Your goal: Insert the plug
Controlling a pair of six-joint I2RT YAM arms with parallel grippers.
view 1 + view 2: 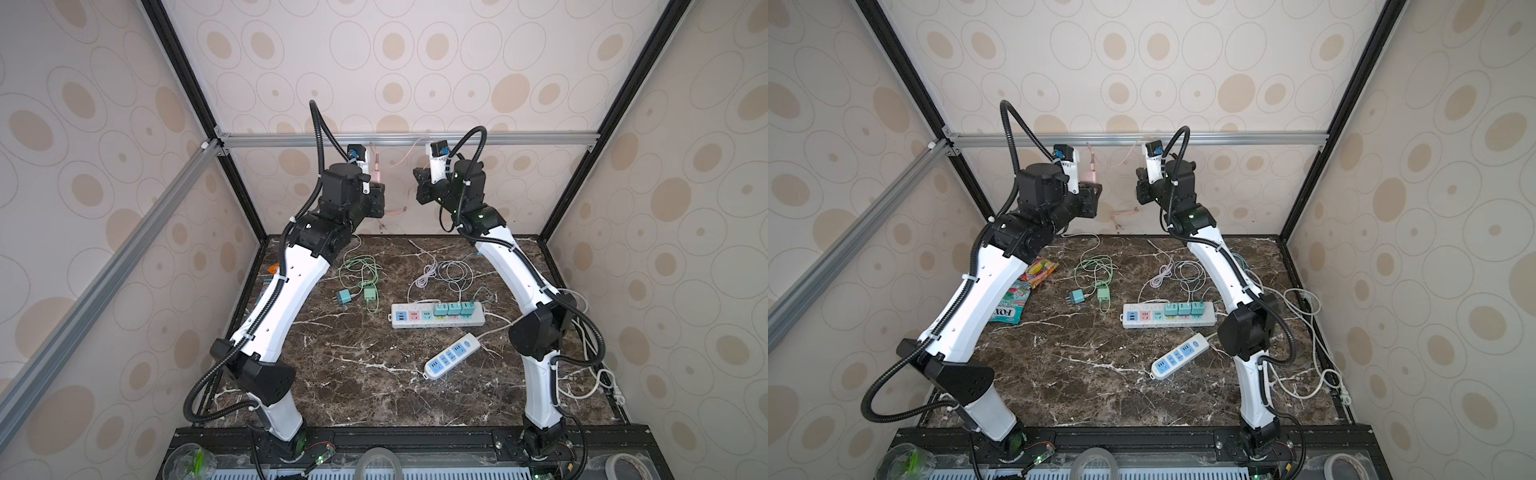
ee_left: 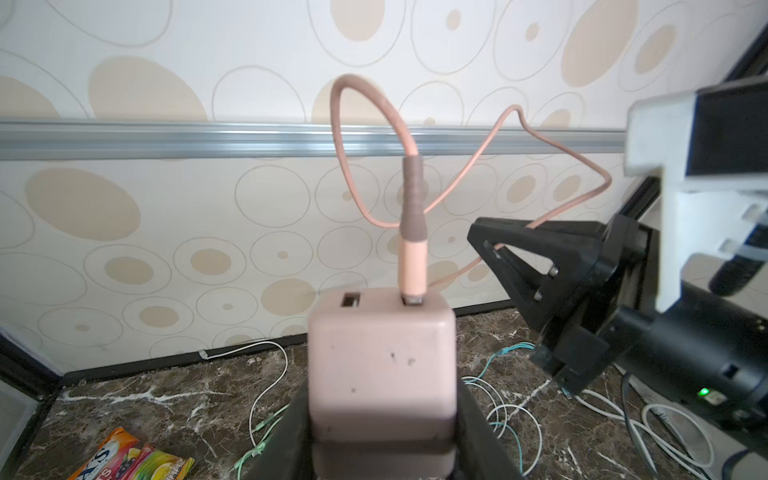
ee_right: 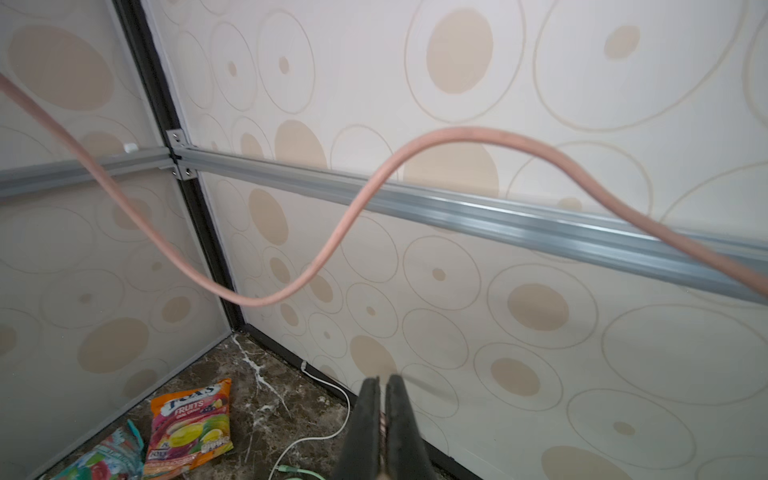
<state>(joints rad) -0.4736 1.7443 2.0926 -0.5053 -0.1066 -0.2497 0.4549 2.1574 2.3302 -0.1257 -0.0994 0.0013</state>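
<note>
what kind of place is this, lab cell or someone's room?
Probably a robot test cell, not a room: aluminium frame with wallpapered panels, a left arm and right arm mounted at the front of a marble-look tabletop, a power strip with chargers plugged in.

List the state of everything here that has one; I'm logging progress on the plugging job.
left hand: closed on the pink charger.
right hand: shut on the pink cable.
pink charger: held in the air, one port filled, one empty.
pink cable: plugged into the pink charger.
white power strip: three sockets occupied, others free.
blue power strip: nothing plugged in.
teal charger: lying loose, unplugged.
green charger: lying loose, unplugged.
</note>
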